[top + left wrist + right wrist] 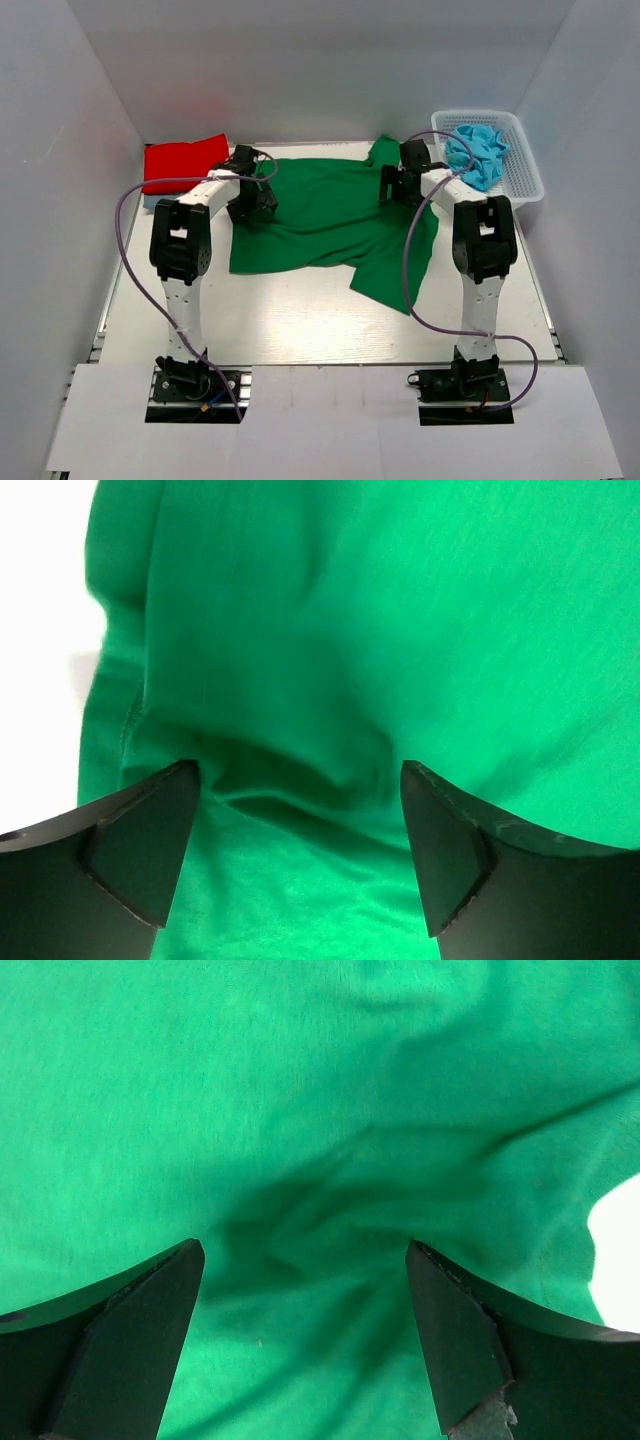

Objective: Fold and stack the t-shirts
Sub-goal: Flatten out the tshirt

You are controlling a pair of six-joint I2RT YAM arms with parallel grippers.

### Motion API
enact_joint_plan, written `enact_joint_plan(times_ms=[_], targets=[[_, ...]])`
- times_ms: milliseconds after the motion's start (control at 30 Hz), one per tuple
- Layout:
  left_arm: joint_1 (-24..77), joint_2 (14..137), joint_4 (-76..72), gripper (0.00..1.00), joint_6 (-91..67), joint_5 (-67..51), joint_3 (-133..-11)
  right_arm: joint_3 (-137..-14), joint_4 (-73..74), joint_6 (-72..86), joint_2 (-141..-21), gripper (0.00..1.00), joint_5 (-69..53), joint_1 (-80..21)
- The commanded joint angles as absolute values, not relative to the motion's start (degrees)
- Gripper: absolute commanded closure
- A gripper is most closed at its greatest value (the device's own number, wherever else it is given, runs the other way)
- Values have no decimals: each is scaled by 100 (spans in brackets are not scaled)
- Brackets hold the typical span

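A dark green t-shirt lies spread and wrinkled across the middle of the table, one sleeve hanging toward the front right. My left gripper stands open over its left part, fingertips down on the cloth. In the left wrist view the left gripper has a raised green fold between its wide-apart tips. My right gripper is open over the shirt's right part. The right wrist view shows that gripper straddling puckered green cloth. A folded red t-shirt lies at the back left. A crumpled turquoise t-shirt sits in the basket.
A white mesh basket stands at the back right corner. Grey walls close in the table on the left, back and right. Bare tabletop shows in front of the green shirt, between the two arm bases.
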State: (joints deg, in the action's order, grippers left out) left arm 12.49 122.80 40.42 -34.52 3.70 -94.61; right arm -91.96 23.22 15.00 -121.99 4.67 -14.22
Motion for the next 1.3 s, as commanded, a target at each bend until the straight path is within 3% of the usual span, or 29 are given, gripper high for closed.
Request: enact_joint_plan(times_ms=[0,200,400,700,933,967,1000,1033,1267], targets=[[1213,11877,4693,5,-3437,860,-9782,-9625,2681,959,-11937,12,554,-1459],[1213,10260,4807,0,-3726,1440,-8195,-8223,2417,1098,-10453,10,510,-1520],[1213,9650,4729,0,-3858,1406,-6946,-6972,2347,1468,-9466,10,202,-1573],[1327,9598,3991,18,-3929,1055,-6188,-6487,2435,1635,-9150,10,229,-1573],[1327,9703,3595,55,-3929,888,-6161,-6284,2417,1696,-8965,10,185,-1573],[1327,9764,3543,78,-3877,888,-6161,-6258,2434,1714,-8947,10,211,-1556],[1327,9765,3542,93,-3876,888,-6161,-6258,2452,1731,-8956,10,220,-1564],[1327,9826,3490,100,-3876,801,-6213,-6275,2487,1714,-8965,10,220,-1573],[1327,9265,3568,100,-3753,694,-6214,-6197,2575,1723,-8772,11,264,-1564]])
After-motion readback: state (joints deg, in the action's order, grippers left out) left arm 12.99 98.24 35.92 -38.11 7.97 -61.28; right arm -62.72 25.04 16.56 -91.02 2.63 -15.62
